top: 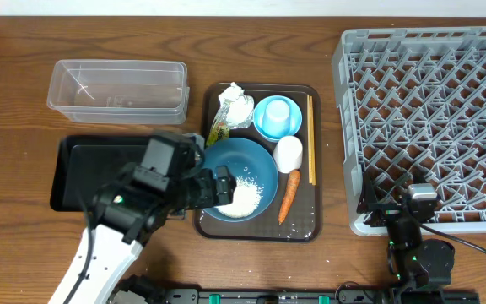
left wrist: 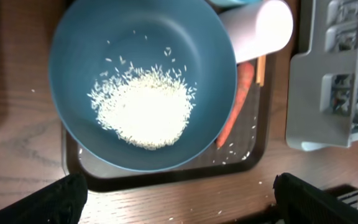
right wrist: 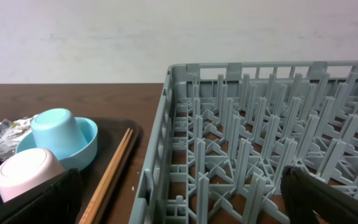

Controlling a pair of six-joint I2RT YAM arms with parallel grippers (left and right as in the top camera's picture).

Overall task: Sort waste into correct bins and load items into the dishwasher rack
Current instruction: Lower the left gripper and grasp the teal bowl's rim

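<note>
Brown tray (top: pixel 313 230): on the table (top: pixel 15 127), holding most of the things.
Left pincer (left wrist: pixel 185 200): jaws wide, empty, above the tray's near-left part, over the dark-blue bowl (top: pixel 260 162).
Right pincer (right wrist: pixel 185 202): jaws wide, empty, right of the tray, by the rack (top: pixel 429 110).
Dark-blue bowl: tray's near-left part, with a heap of rice (top: pixel 245 199) inside.
Light-blue bowl (top: pixel 277 118): tray's far middle.
White cup (top: pixel 288 154): upside down, right of the tray's middle.
Carrot (top: pixel 288 194): tray's near-right part.
Chopsticks (top: pixel 311 139): along the tray's right edge.
Wrapper (top: pixel 236 108): tray's far-left corner.
Packet (top: pixel 219 131): tray's left edge.
Clear tub (top: pixel 116 89): left of the tray, far side.
Black tray (top: pixel 78 173): left of the brown tray, near side.
</note>
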